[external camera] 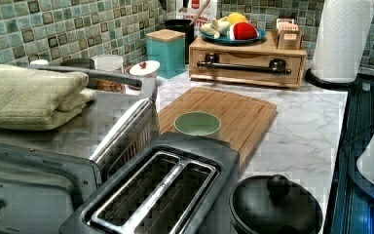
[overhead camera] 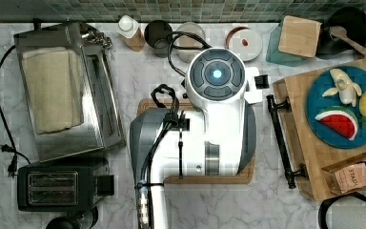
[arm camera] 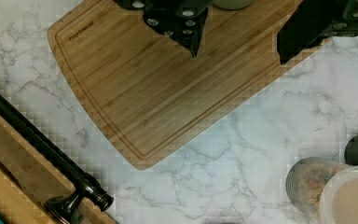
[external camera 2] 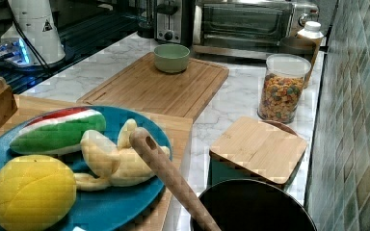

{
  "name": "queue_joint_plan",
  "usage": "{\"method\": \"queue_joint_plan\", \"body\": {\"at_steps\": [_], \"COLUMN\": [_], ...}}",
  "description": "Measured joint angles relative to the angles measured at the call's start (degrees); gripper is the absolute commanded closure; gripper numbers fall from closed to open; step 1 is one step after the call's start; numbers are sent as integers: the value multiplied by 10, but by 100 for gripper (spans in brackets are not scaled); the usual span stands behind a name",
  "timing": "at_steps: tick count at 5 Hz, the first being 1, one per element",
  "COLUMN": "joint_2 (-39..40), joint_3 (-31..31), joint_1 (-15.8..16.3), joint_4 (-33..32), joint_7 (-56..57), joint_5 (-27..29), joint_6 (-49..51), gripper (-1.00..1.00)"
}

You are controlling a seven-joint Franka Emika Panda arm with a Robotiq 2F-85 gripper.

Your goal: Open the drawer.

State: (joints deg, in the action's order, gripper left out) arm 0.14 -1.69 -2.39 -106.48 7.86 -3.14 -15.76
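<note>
My gripper hangs with its fingers spread and empty over the cutting board, upper middle of the wrist view. The drawer sits shut in the left view's upper middle, its black handle untouched.

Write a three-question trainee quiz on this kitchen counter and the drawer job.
1. True or false: the light-wood drawer with the long black bar handle is shut in the left view.
2. What sits on the grooved bamboo cutting board? A) small green bowl B) a jar C) a towel
3. Fill in: the gripper hangs over the ____ with fingers spread.

Key: 1 true; 2 A; 3 cutting board.
</note>
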Motion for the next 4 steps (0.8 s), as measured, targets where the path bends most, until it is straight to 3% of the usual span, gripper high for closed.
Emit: {"method": "queue_joint_plan", "body": {"at_steps": [3, 4], "joint_2": [-3, -33], "joint_3": [-3, 3], "joint_1": [-3, -3], "joint_4": [-21, -87], "joint_7": [20, 150], "joint_5": [0, -1], "joint_6": [-3, -91], "gripper": [-100, -100]}}
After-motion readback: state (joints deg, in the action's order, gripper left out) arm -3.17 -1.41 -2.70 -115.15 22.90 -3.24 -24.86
